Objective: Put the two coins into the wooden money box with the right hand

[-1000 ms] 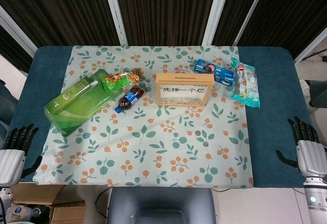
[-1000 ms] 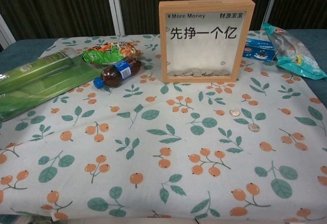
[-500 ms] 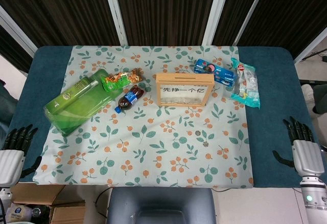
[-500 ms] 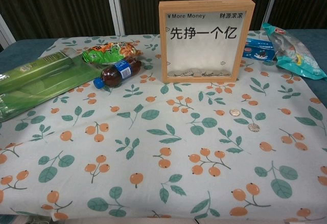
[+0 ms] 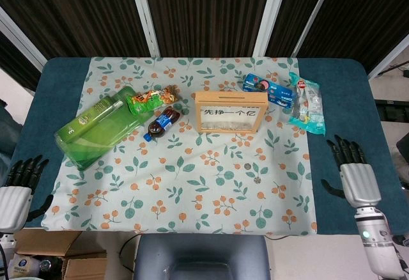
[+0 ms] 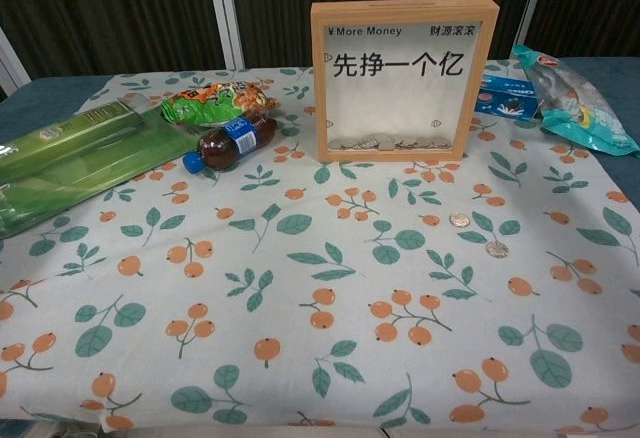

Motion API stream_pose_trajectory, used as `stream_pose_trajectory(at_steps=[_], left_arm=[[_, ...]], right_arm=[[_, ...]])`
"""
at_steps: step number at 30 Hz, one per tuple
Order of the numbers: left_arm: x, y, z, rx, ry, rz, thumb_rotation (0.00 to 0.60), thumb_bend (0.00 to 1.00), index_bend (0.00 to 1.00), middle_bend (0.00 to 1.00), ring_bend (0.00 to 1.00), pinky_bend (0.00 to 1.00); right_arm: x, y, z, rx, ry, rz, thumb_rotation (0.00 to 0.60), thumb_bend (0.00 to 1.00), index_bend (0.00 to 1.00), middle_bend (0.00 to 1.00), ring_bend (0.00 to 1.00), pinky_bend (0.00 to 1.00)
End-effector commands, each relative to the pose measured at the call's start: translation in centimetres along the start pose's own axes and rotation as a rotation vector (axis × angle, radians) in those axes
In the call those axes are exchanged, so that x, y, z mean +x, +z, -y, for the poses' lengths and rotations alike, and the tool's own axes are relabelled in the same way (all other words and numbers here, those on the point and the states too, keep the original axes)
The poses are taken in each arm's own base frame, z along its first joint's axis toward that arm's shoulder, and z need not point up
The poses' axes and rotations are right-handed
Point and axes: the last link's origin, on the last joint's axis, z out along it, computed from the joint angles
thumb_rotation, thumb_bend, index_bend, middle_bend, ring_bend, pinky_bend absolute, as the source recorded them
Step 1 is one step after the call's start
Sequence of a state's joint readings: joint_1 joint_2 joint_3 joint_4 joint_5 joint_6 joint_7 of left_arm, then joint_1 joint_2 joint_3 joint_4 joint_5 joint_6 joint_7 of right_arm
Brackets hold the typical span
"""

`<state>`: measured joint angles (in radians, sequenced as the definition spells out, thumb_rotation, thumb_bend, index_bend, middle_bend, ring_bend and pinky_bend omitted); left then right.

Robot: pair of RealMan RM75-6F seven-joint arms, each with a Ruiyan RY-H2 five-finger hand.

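At the bottom corners of the head view we see both hands, each holding nothing with fingers apart: the right hand (image 5: 353, 171) at lower right over the bare blue table (image 5: 345, 101) beyond the cloth's edge, the left hand (image 5: 18, 181) at lower left, over the table corner. Neither shows in the chest view. Farther in, right of centre, the two small round silver coins (image 6: 460, 219) lie flat and just apart on the leaf-and-berry patterned tablecloth (image 6: 300, 288), the nearer coin (image 6: 497, 249) slightly to the right. We judge them light, thin, hard and slick; lying flush on soft cloth, they offer little edge, so we would pinch across the rim with thumb and a fingertip, perhaps pressing into the cloth to tip one up, one coin at a time. Beyond them, upper centre, stands the upright wooden-framed money box with a clear front and printed characters (image 6: 403, 78), some coins already at its bottom; the head view shows a slot in its top edge. It looks light enough to tip if we bump it.
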<state>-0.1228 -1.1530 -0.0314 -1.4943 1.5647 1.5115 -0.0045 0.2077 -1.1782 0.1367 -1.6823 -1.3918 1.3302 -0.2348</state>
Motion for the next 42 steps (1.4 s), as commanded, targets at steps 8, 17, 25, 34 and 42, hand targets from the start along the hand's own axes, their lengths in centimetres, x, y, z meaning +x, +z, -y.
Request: stream_pose_trajectory(at_steps=[8,17,25,34,42], left_arm=[[0.0,0.1,-0.3,-0.005,0.002,-0.002,0.599,0.34,0.0,0.0,0.0,0.0],[-0.9,-0.1,0.4,0.013,-0.002,0.032,0.6,0.34,0.0,0.0,0.0,0.0],[-1.2,-0.2,0.9,0.016,-0.013,0.034,0.599,0.34,0.0,0.0,0.0,0.0],[-1.3,-0.2,1.2,0.018,-0.02,0.039,0.6,0.34,0.0,0.0,0.0,0.0],[-1.2,-0.2,1.4,0.019,-0.016,0.034,0.599,0.34,0.0,0.0,0.0,0.0]], right_arm=[[-3.1,5.3,8.6,0.17,-0.098,0.016,0.6,0.39,0.0,0.0,0.0,0.0],[-9.2,7.4,11.3,0.17,-0.128,0.019,0.6,0.38,0.07,0.0,0.0,0.0],[-12.1,7.8,12.3,0.197,-0.12,0.021,0.6,0.38,0.29,0.0,0.0,0.0],[-13.8,7.7,12.6,0.193,-0.09,0.025,0.6,0.38,0.45,0.0,0.0,0.0],[-14.5,8.3,12.8,0.184,-0.098,0.031,0.6,0.38,0.48,0.0,0.0,0.0]])
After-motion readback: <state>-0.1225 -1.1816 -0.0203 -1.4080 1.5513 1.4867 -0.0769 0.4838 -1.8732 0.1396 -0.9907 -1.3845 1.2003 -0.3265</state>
